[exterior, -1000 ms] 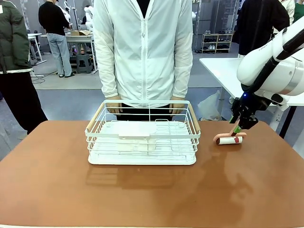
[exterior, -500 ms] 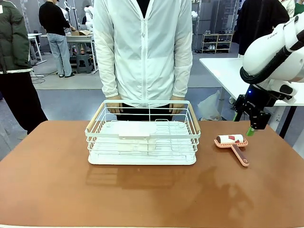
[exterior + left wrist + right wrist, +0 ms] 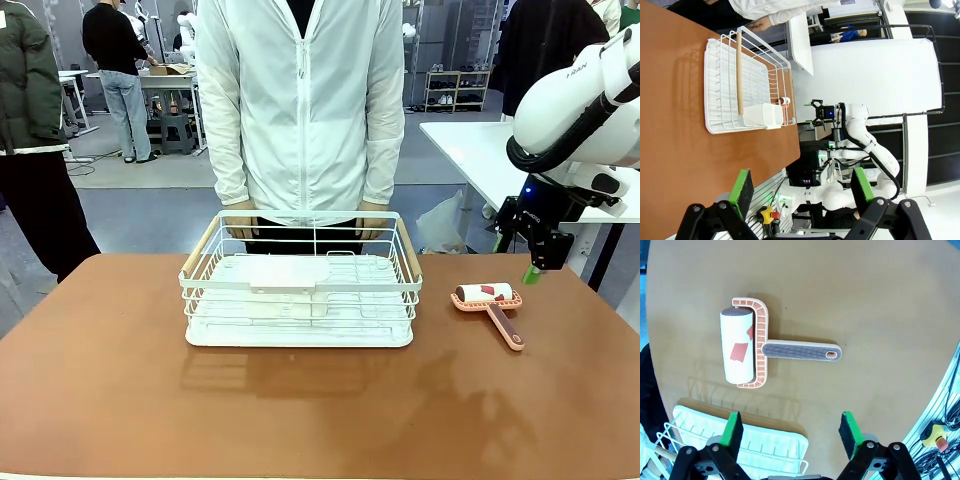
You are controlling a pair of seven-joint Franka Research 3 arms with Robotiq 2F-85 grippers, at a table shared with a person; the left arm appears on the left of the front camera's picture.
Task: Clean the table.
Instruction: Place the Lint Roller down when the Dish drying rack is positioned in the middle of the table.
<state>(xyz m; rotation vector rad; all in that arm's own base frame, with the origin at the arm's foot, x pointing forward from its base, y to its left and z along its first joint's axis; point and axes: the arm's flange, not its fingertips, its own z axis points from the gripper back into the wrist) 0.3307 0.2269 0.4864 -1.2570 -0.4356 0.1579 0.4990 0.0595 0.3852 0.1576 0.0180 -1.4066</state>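
Lint roller (image 3: 488, 304) on table (image 3: 300, 410), right hand (image 3: 533, 268) agape above.

One lint roller (image 3: 488, 301), one dish rack (image 3: 301, 283), one table (image 3: 300, 410).

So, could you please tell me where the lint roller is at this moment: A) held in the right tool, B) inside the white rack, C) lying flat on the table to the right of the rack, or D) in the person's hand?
C: the lint roller lies flat on the table, beside the white rack, with the open right tool raised clear of it.
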